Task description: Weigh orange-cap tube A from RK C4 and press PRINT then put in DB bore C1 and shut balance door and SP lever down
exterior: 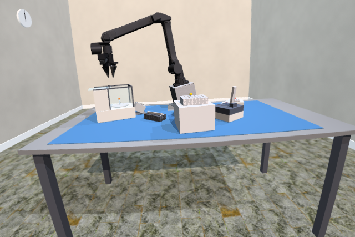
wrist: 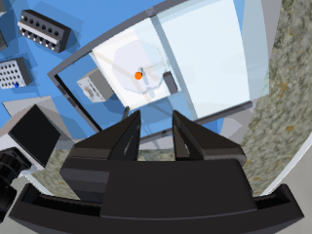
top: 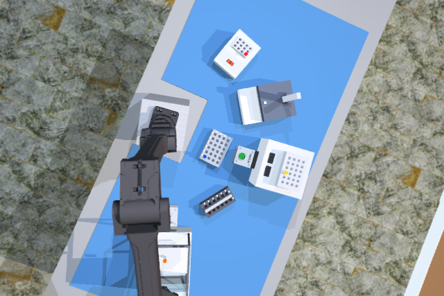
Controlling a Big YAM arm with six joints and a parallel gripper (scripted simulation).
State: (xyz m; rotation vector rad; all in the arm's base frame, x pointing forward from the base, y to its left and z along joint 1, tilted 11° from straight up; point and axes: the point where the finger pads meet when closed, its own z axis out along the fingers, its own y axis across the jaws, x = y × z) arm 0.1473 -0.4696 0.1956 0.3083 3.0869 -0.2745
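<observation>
My gripper [exterior: 111, 77] [wrist: 156, 115] is part-way open and empty, high above the balance [exterior: 116, 114]. Tube A [top: 164, 260] [exterior: 119, 101] [wrist: 138, 75], orange-capped, stands upright near the middle of the balance's pan [wrist: 125, 55]. The glass door [wrist: 214, 54] is slid back and sticks out past the rear housing. The balance's front panel [wrist: 100, 86] is partly hidden by my arm in the top view; its lamp cannot be made out. Dry block DB [top: 224, 59] holds one red-capped tube [top: 245, 53]. The SP lever [top: 292, 97] [exterior: 233, 94] stands up.
Rack RK [top: 216, 148] has a blue-capped tube [top: 205, 156] in a corner bore. The mixer [top: 259, 174] [exterior: 196, 119] holds a yellow-capped tube [top: 286, 172]. The dark magnet block [top: 217, 202] [exterior: 155, 116] lies between mixer and balance. The balance's dark top frame surrounds the opening.
</observation>
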